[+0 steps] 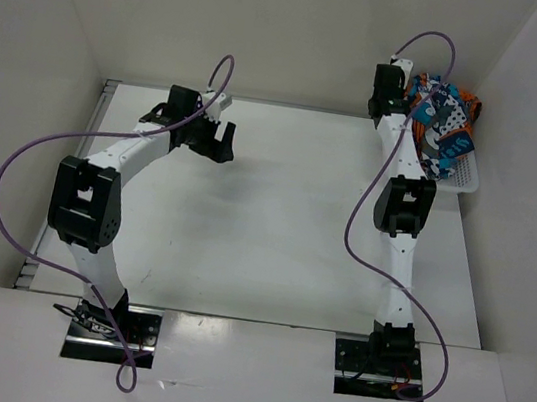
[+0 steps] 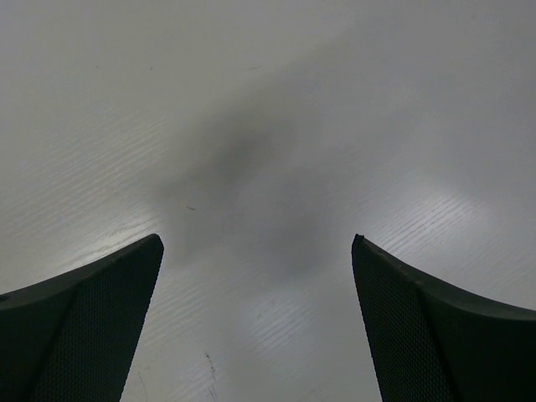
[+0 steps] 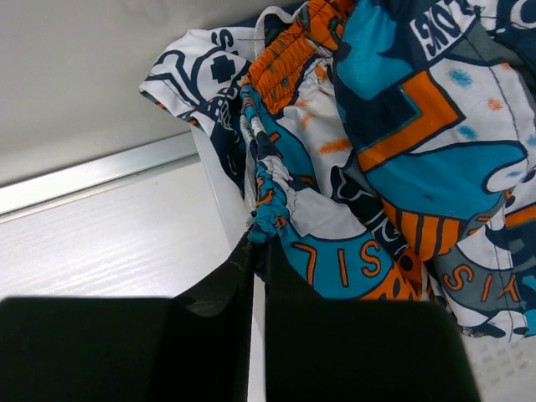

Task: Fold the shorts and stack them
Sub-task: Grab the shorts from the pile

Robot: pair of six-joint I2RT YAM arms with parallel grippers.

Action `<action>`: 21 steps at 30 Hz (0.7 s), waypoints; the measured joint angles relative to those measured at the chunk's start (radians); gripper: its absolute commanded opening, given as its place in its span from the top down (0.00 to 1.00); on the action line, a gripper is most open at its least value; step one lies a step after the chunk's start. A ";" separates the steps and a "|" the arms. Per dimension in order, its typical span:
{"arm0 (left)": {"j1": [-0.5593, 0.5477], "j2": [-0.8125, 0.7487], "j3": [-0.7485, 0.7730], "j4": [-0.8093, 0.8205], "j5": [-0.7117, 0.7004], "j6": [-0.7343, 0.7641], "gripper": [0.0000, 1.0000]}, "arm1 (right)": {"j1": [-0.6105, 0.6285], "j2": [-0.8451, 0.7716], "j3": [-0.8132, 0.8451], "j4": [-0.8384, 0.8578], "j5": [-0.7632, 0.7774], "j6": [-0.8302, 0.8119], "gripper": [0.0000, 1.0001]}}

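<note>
You have two arms and two tools here, and one white plastic mesh basket (image 1: 466,180) that stands at the far right corner of the white table (image 1: 285,224).

The soft fabric shorts (image 1: 441,116) with the patchwork print of teal-blue, orange, white and dark grey lie in a crumpled heap inside this basket. In the right wrist view the shorts (image 3: 419,159) fill the upper right part of the picture. You can see there one orange gathered waistband and one teal and white gathered edge. How many pairs are in the heap, I cannot tell, because the cloth is bunched together.

Your right tool (image 1: 384,102) reaches to the left side of the basket. In the right wrist view the right tool (image 3: 258,244) is clenched: the two dark fingers (image 3: 209,293) meet almost completely, and they pinch the lower end of the teal and white gathered edge, just at the white wall of the basket (image 3: 219,180).

Your left tool (image 1: 219,141) hovers over the far left part of the table, well apart from the basket. In the left wrist view the left tool (image 2: 258,243) is released. Its two dark fingers (image 2: 92,310) stand wide apart, with only the bare table (image 2: 268,100) between them.
</note>
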 measured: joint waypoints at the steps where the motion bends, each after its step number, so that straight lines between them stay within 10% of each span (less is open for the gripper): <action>1: 0.000 0.000 0.000 0.000 0.000 0.000 0.00 | 0.003 -0.002 0.000 0.000 0.004 -0.001 1.00; 21: 0.000 -0.200 -0.144 0.033 0.039 0.000 0.00 | 0.135 -0.487 -0.291 -0.024 0.082 0.107 1.00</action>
